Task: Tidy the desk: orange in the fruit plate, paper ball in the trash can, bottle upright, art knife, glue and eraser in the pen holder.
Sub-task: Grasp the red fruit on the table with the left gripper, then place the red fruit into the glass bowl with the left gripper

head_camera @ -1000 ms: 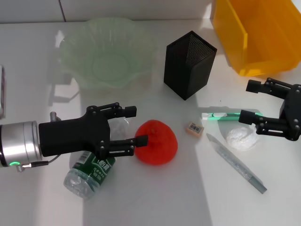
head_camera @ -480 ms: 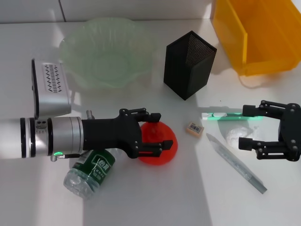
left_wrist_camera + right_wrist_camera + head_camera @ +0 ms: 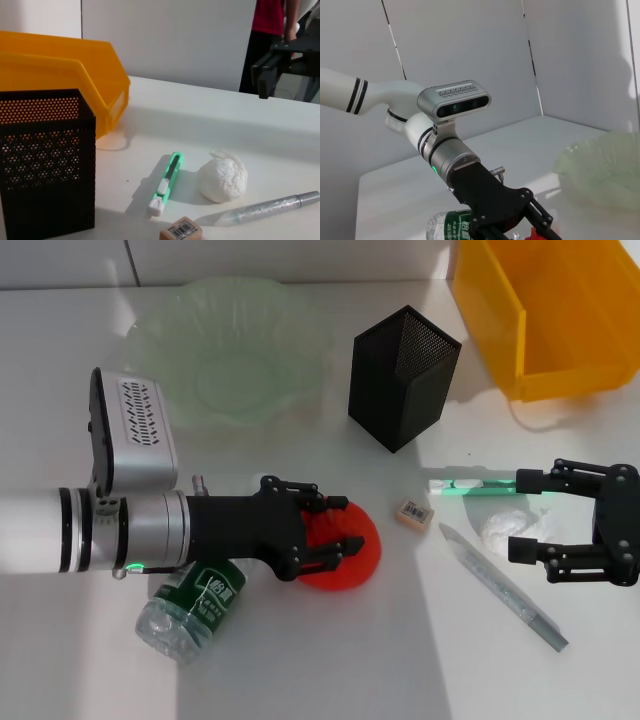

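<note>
- Left gripper (image 3: 325,530) is on the orange (image 3: 350,558), near the middle of the table (image 3: 300,670). Jaws spread, one finger on each side of the fruit. I can't tell if the pads touch the skin. Not lifted, so I'm calling it not gripped.
- Orange sits straight ahead of the left jaws, between them. Fruit plate (image 3: 160,350) is well apart, toward the far edge on the left side, roughly beyond the left wrist. I judge the carry goes up, then back over the arm's own side.
- Bottle (image 3: 195,602) lies on its side just beside the left forearm, partly under it. A low lift could nudge it.
- Right gripper (image 3: 528,516) is well above the paper ball (image 3: 508,530). Jaws wide open, ball on the table well below the fingertips, no contact that I can see.
- Trash can (image 3: 560,310) is at the far right corner, well beyond the right gripper. Right arm is plainly the nearer one for that drop.
- Art knife (image 3: 462,486), green and white, lies just behind the ball, nearly under the far right finger. Closing down there could catch it.
- Eraser (image 3: 412,512) sits between the orange and the ball. A long silver glitter pen-like stick (image 3: 505,590), which I take for the glue, runs diagonally on the near side of the ball.
- Pen holder (image 3: 400,375) is upright in the middle, far side.
</note>
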Tool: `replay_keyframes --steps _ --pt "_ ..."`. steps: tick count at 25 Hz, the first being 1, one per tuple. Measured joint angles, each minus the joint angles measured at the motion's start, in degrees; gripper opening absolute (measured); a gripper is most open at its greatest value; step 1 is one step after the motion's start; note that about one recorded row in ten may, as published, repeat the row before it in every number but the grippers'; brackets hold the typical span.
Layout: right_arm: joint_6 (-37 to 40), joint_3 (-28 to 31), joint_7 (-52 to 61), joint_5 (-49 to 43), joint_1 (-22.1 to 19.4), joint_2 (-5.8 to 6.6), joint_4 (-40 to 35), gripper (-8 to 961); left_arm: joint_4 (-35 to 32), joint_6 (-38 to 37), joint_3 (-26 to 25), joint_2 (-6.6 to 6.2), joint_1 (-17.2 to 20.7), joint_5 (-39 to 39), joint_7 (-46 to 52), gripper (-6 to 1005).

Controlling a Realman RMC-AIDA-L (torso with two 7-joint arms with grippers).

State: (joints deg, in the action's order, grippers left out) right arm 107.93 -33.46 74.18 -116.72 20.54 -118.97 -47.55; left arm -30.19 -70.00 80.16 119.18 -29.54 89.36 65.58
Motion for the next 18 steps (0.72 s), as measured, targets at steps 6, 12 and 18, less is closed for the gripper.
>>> replay_keyframes --steps 6,12,18 --pt "0.1 0.4 0.0 0.0 -0.1 -0.03 0.0 835 -0.9 0.0 0.3 0.0 0.1 -1.2 1.6 453" --pt "0.1 0.4 0.1 0.0 -0.4 -0.04 0.0 835 -9.8 -2.7 0.3 -0.32 2.9 -1.3 6.8 309" --pt "0.3 0.4 0.2 0.0 -0.4 -0.04 0.0 835 -22.1 -2.4 -3.0 -0.31 7.6 -1.7 8.5 221"
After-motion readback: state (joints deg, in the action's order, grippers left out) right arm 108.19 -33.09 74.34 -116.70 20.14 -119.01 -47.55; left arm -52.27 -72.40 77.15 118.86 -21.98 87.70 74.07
